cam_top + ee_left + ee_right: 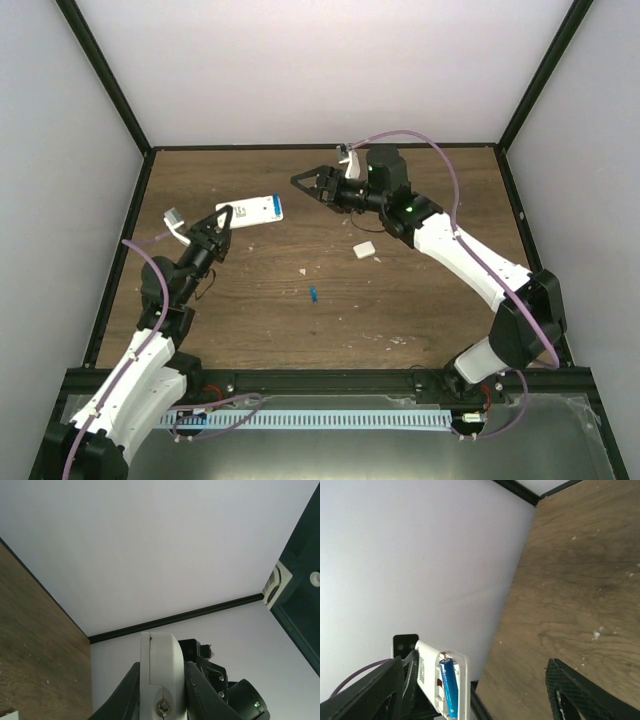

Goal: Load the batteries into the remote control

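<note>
remote control (pixel 250 210) pinched aloft in left gripper (pixel 223 220) | right gripper (pixel 305 183) spread, arm extended toward it

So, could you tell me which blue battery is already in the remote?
The bright-blue cylindrical battery seated in the open compartment of the slim white plastic remote; the other blue battery lies loose on the brown wooden table.

My left claw (pixel 225 216) is clamped on one end of the white remote (pixel 253 209), toward the back left of the wooden table (pixel 420 310). My right claw (pixel 305 181) hangs near the remote's free end, jaws apart with nothing between them. One blue battery (pixel 313 293) lies mid-table. A small white cover (pixel 364 250) lies apart from it, nearer my right arm.
</note>
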Controlling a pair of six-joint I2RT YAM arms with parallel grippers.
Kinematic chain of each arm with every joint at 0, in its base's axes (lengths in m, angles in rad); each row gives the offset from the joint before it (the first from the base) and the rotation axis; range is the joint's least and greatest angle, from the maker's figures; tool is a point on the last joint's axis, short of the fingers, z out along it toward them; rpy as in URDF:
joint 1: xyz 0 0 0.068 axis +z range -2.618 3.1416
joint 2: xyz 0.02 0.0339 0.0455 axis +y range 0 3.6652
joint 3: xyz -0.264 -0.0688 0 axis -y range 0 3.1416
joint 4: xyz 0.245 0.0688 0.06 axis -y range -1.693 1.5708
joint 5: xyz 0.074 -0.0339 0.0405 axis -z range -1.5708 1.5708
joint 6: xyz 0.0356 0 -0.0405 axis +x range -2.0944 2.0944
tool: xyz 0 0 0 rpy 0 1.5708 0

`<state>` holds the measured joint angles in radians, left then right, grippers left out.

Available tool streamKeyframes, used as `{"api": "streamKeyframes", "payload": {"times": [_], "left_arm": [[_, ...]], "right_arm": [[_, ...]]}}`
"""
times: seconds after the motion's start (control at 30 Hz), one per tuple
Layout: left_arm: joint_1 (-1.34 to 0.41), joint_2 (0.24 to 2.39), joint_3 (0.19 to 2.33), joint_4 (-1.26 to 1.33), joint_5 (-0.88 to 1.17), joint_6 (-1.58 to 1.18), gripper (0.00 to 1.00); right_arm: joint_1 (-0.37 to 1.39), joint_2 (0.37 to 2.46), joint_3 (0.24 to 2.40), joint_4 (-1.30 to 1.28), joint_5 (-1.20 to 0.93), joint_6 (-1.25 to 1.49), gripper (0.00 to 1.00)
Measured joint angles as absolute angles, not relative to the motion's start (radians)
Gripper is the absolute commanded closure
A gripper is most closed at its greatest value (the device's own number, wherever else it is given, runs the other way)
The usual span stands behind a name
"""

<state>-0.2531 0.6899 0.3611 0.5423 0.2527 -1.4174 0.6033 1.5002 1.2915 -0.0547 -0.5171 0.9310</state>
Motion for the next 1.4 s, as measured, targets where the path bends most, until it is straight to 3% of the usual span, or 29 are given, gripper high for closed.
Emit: {"api": "streamKeyframes", "payload": {"times": [0.4, 1.4], "left_arm": [[-0.253, 0.712, 0.393, 0.567, 0.291, -1.427, 1.00], [-0.253, 0.737, 0.400, 0.609, 0.318, -1.418, 1.00]], "right_arm": [[0.602, 1.548, 1.295, 0.015, -0.649, 1.056, 0.32], [0.619, 1.598, 1.298, 0.168, -0.794, 1.184, 0.47]]}}
